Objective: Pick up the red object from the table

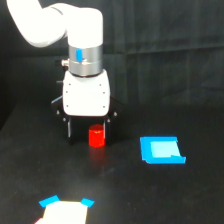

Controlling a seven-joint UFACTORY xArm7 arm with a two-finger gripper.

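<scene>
The red object (97,137), a small bright red stubby block, stands on the black table (190,90) just below the white gripper body. My gripper (88,131) hangs straight down over it. Its dark fingers (69,131) are hard to make out against the dark surface, but they stand apart, wider than the block. The block sits between them, closer to the finger on the exterior view's right. I see no contact between a finger and the block. A faint red reflection shows on the table under the block.
A flat blue square piece (161,150) lies on the table toward the exterior view's right of the block. A pale object with blue corners (65,210) sits at the bottom edge of the view.
</scene>
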